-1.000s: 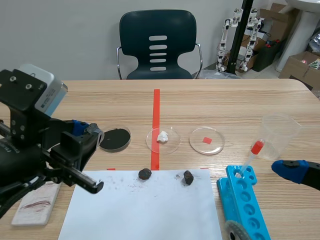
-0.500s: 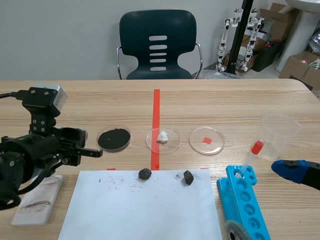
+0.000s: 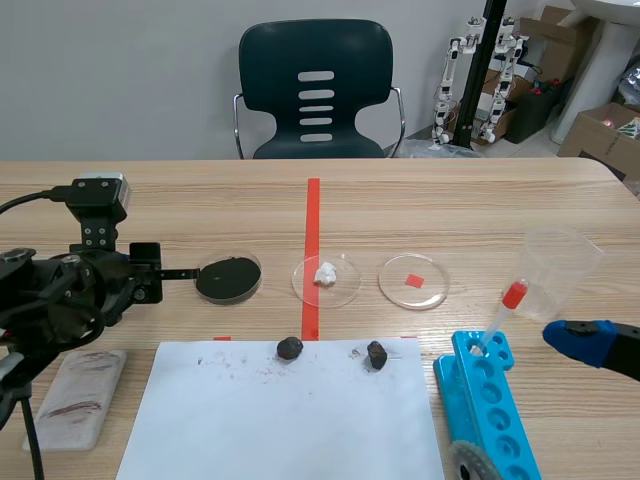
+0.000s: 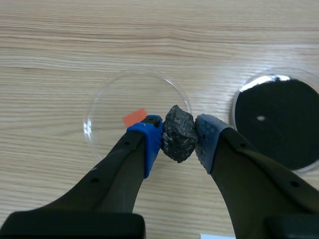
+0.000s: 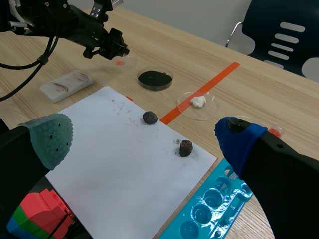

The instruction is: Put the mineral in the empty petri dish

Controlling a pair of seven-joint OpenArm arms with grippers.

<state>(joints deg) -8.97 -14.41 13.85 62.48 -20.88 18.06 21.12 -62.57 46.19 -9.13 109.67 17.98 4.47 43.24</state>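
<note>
Left gripper (image 4: 178, 138) was closed on the mineral (image 4: 178, 130). This was a dark, rough lump pinched between both blue pads, its longer dimension lying roughly along the fingers, across the pinch.

Landmark: petri dish of black material (image 4: 277, 122). The empty petri dish (image 4: 110, 107), with an orange-red mark showing through its floor, sat just beside the black dish, not touching it.

In the left wrist view the mineral hung over the empty dish's rim on the side facing the black dish. The dish centre lay ahead of the gripper, off to the side away from the black dish. Height above the dish could not be judged.

Judgement: carry nearly done. A small shift away from the black dish should centre the lump before release; otherwise it may strike the rim.

Right gripper (image 5: 143, 140) was spread wide, holding nothing. It was well apart from the black dish, across the white paper (image 5: 114, 149) where two other dark lumps (image 5: 149, 117) lay. The left arm was the one placed to finish.
</note>
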